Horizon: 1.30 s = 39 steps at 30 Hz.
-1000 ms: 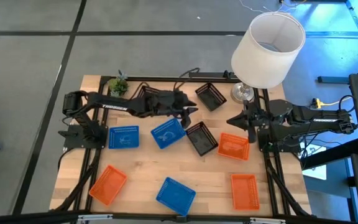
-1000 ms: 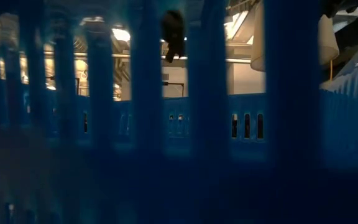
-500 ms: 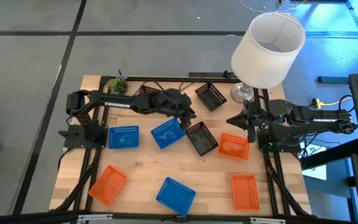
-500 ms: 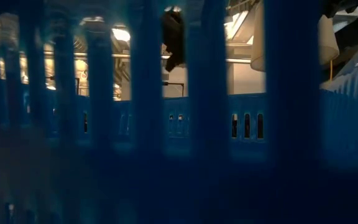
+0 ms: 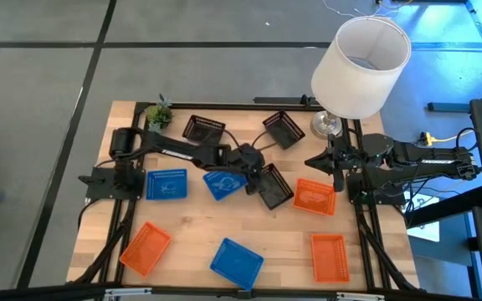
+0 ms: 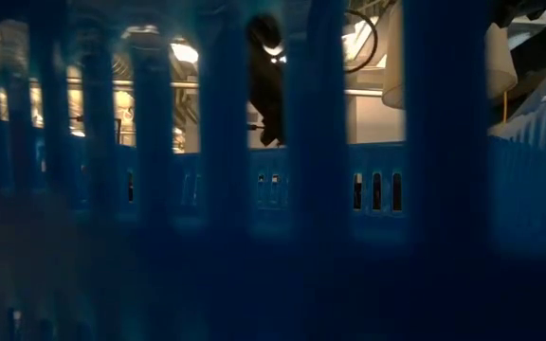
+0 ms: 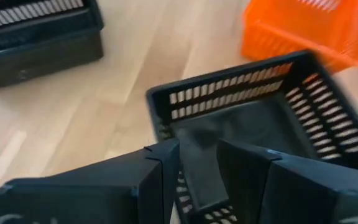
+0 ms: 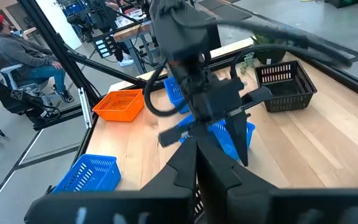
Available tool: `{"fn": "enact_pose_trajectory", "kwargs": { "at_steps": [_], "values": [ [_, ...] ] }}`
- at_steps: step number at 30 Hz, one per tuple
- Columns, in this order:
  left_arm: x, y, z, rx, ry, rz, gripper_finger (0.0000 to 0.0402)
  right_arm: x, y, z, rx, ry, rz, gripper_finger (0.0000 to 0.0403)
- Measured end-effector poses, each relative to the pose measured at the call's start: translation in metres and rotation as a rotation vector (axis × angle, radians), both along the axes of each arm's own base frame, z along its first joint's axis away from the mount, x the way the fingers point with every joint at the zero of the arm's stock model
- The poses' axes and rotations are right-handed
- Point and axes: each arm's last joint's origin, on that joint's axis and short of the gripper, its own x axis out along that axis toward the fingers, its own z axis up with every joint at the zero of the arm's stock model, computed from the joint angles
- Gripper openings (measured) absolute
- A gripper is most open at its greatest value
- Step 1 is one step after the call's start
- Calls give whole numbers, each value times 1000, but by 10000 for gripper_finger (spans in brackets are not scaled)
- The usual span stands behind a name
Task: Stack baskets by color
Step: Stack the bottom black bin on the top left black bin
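Observation:
Nine lattice baskets lie singly on the wooden table [image 5: 191, 226], each on its base. My left gripper [image 5: 256, 170] hangs open in the middle of the table, slanting down over the left end of a black basket [image 5: 274, 188]. In the left wrist view its fingers [image 7: 160, 174] stand over that basket's near wall [image 7: 229, 99]; no touch shows. A blue basket [image 5: 223, 181] sits just left of it and an orange one [image 5: 314, 196] just right. My right gripper [image 5: 318, 160] waits shut at the table's right edge.
Two black baskets [image 5: 203, 128] [image 5: 283, 128] sit at the far side. Blue baskets [image 5: 166, 184] [image 5: 237, 261] and orange ones [image 5: 146, 247] [image 5: 328, 255] lie left and near. A white lampshade [image 5: 362, 67] stands far right, a plant [image 5: 159, 114] far left. A blue lattice wall [image 6: 320, 189] fills the low view.
My left gripper has come down and toward the table's near side, onto the middle black basket, tipping further downward. Its arm has uncovered the far-left black basket. The baskets and my right arm have kept still.

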Motion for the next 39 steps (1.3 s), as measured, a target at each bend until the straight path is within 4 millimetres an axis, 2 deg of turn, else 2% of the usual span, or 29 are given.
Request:
{"fn": "enact_pose_trajectory", "kwargs": {
  "at_steps": [6,11,19,39],
  "values": [
    [-1,-2,-1,67,17,48,99,0,0,0,-2,0,1,12],
    [-2,4,-2,-10,16,77,99,0,0,0,-2,0,1,12],
    [2,10,-15,-43,28,73,99,0,0,0,-2,0,2,12],
    [3,13,-35,-46,95,81,99,0,0,0,1,1,2,12]
  ]
}}
